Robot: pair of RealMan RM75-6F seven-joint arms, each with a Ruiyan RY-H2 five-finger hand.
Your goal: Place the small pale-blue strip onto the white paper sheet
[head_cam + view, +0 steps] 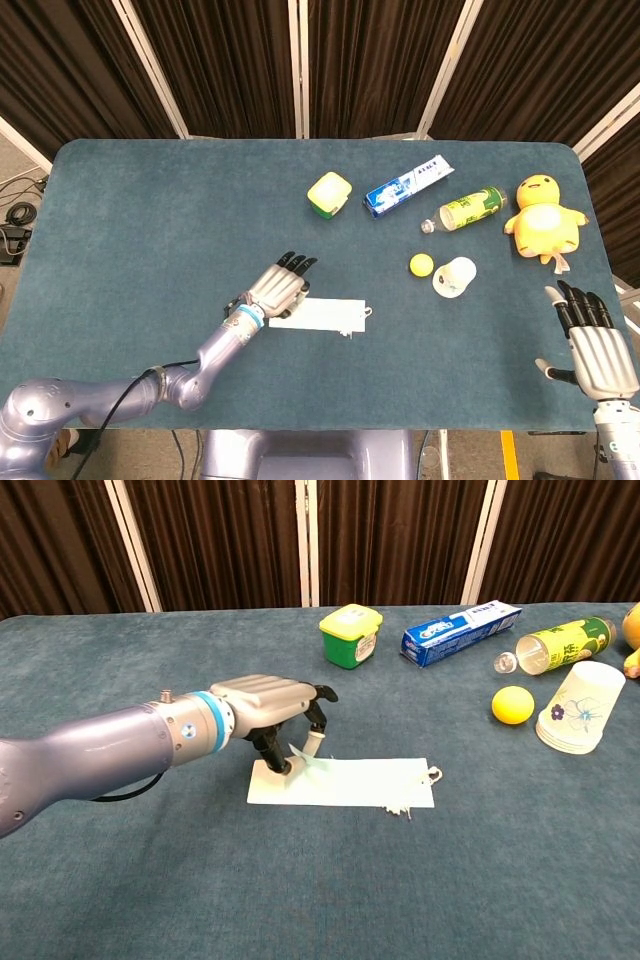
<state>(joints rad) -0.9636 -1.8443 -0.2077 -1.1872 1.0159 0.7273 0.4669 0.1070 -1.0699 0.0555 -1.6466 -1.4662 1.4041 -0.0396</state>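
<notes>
The white paper sheet [325, 315] [360, 782] lies flat near the table's middle front. My left hand [279, 290] [272, 707] is down at the sheet's left end, palm down, pinching the small pale-blue strip [304, 757] between thumb and a finger. The strip is down at the sheet's left part; in the head view the hand hides it. My right hand [593, 343] rests near the table's front right corner, fingers spread, holding nothing.
At the back middle is a green-yellow tub [329, 193] [350, 635]; at the back right are a blue toothpaste box [402, 186] [462, 633], a green bottle [468, 209] [555, 645], a yellow ball [421, 264] [512, 704], an upside-down paper cup [454, 276] [579, 719] and a yellow plush chick [543, 219].
</notes>
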